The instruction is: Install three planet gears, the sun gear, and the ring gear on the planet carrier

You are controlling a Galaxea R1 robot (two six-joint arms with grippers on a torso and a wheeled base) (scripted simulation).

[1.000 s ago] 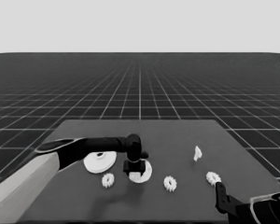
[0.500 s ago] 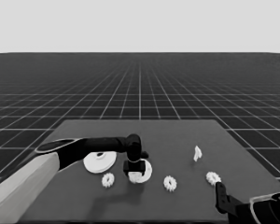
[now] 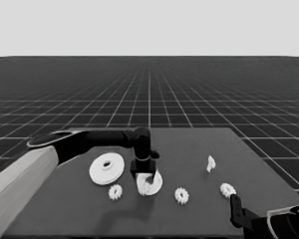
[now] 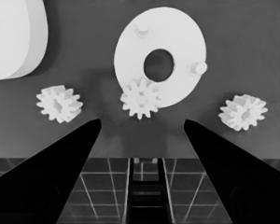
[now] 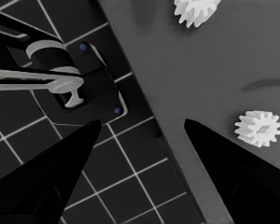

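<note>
One small white toothed gear sits on your flat white smaller round part; your left gripper hangs wide open, holding nothing; right gripper parked, spread.

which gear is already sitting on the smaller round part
The gear between the left gripper's open fingers, overlapping the smaller round part's rim. The other three lie on the bare table.

On the bench, the larger round part lies left of the smaller round part, with one gear on the smaller one's edge.
</note>
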